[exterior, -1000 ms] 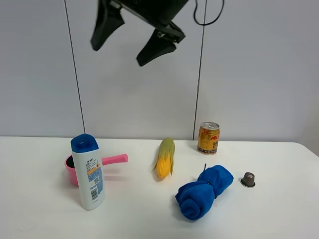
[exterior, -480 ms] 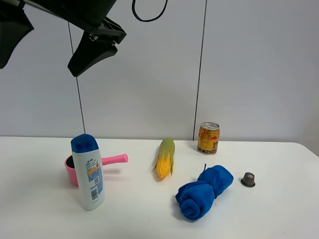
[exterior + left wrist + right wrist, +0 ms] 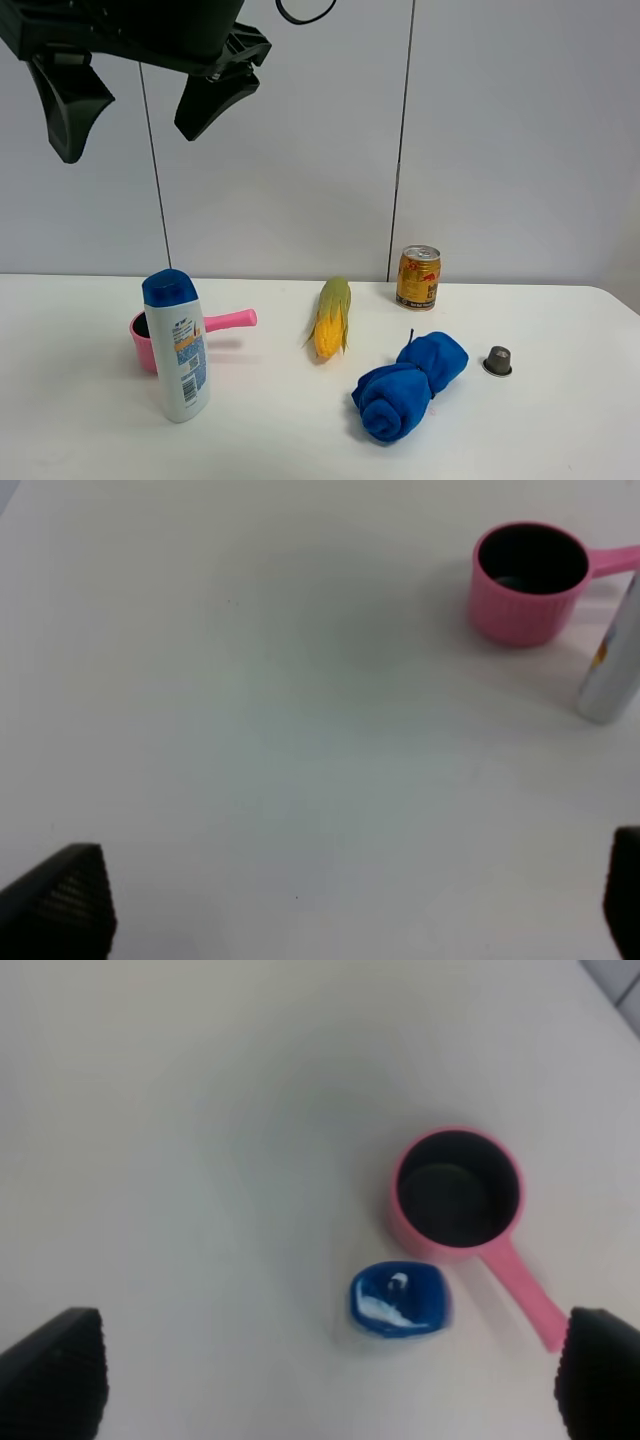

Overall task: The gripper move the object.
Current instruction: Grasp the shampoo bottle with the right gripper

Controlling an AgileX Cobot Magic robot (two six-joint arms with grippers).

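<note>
The white bottle [image 3: 177,345] stood upright toward the front of the table [image 3: 300,440], unmoved, with a pink cup [image 3: 232,319] just behind it. High above, against the far wall [image 3: 500,150], the right gripper [image 3: 130,145] had swung across from the middle within 1 second and hung over the bottle, fingers spread wide and holding nothing. Its wrist view showed the blue cap [image 3: 397,1297] between the 2 fingers (a little off centre), well below them. The approach looked roughly lined up; descent and grasp remained. The left gripper [image 3: 340,905] was spread too, empty.
</note>
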